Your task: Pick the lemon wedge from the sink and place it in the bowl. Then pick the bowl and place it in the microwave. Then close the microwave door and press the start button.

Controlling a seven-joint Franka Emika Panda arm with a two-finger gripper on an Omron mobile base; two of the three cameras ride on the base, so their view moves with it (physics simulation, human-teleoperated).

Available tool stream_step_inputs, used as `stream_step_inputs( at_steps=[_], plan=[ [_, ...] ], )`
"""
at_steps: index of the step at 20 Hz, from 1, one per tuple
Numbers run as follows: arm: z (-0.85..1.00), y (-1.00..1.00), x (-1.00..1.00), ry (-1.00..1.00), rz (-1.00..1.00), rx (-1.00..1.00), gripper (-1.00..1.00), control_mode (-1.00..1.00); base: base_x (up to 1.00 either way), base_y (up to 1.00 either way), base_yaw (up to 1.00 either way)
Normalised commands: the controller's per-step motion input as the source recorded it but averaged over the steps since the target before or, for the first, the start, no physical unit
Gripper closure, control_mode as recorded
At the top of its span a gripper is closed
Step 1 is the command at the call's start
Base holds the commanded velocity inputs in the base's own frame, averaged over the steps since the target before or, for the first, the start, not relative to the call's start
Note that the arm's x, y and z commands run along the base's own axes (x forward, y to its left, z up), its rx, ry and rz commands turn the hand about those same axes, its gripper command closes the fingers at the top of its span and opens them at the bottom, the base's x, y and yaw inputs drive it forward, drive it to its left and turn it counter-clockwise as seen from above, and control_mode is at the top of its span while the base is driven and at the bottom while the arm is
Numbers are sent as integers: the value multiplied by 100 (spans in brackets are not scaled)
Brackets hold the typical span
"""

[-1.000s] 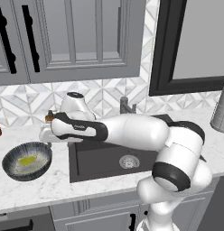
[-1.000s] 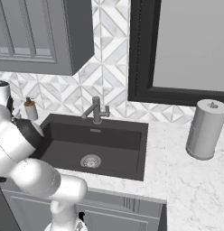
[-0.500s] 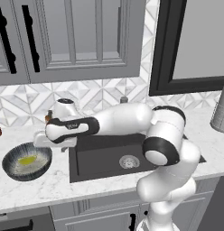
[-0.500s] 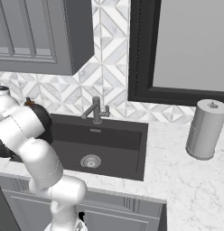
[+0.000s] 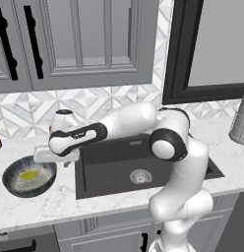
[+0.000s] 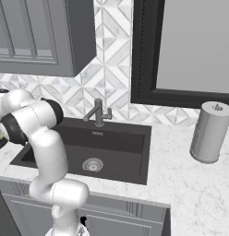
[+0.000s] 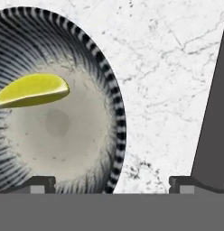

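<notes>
Pincer (image 7: 111, 185) first, nearest the hand camera: its jaws stand spread wide with nothing between them, one tip over the inside of the bowl (image 7: 59, 135) and the other over the marble surface (image 7: 163, 67) just beside the rim. In the left base view the hand sits at the bowl's right edge, slightly above it, between the bowl and the sink (image 5: 143, 165).

Inside the bowl lies the lemon wedge (image 7: 32, 90), resting on the pale speckled bottom toward one side. So the first step looks finished: the wedge is out of the basin and sitting in the dish. The bowl itself rests on the surface to the left of the sink, and nothing grips it yet.

Judging from the straddle of the rim, the step in hand is likely the grasp of the bowl by its wall. Left to do: lift it, carry it to the microwave, shut the door and press start.

Farther back, the faucet (image 6: 99, 113) rises behind the basin, grey cabinets (image 5: 89, 44) hang above, and a dark-framed panel (image 6: 185, 50) fills the upper right, with a paper towel roll on the surface well off to the right.
</notes>
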Motion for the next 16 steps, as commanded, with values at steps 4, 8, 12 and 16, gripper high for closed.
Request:
stream_step_inputs(
  at_steps=[4,8,12,16],
  plan=[
    [-45,1,0,0,0,-1,-100,-100,0,0,0],
    [-39,9,2,0,0,-2,-100,-100,0,0,0],
    [-29,9,1,0,-1,-1,-100,-100,0,0,0],
    [-11,10,0,0,-2,-1,100,-100,0,0,0]
  ],
)
